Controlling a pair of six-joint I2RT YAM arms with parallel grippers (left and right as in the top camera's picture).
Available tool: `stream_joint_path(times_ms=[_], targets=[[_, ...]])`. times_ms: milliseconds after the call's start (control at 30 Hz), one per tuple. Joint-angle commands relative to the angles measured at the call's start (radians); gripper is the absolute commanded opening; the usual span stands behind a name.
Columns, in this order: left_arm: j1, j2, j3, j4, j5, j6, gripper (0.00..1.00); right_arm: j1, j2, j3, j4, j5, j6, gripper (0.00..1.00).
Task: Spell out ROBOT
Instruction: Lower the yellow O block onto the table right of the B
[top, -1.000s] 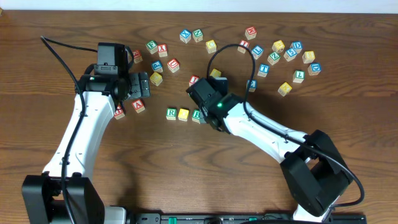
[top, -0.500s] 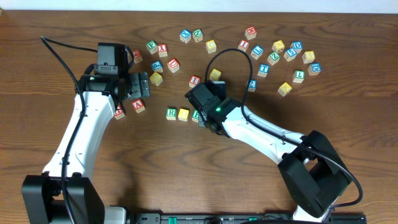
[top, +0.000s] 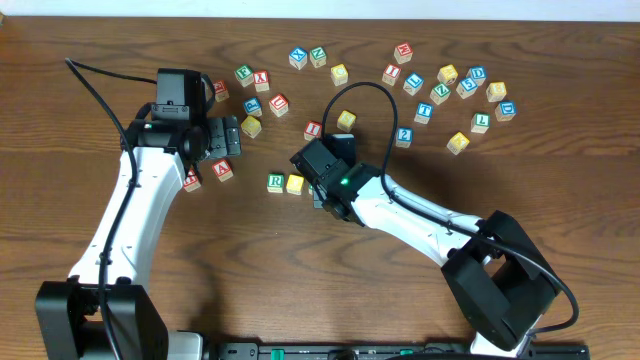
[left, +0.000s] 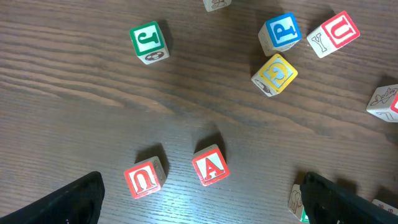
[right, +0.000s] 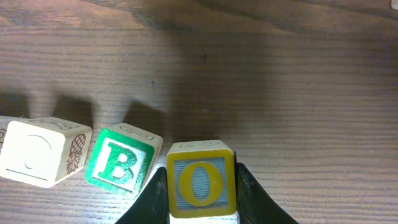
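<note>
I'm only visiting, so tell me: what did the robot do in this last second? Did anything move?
The right claw, shut on the O cube, moved left and now holds it right beside the green B cube, hiding that cube from above. Nothing was grabbed or let go. The left claw stayed open and still, and the R cube and the yellow cube next to it kept their places.
</note>
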Motion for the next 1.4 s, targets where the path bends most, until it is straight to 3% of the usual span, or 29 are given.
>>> stream_joint_path(times_ms=[0, 1367], targets=[[0.004, -0.002, -0.010, -0.004, 0.006, 0.014, 0.99, 0.010, 0.012, -0.006, 0.004, 0.017, -0.001, 0.19], [0.004, -0.002, -0.010, -0.004, 0.006, 0.014, 0.99, 0.011, 0.044, -0.053, 0.070, 0.023, -0.002, 0.20]])
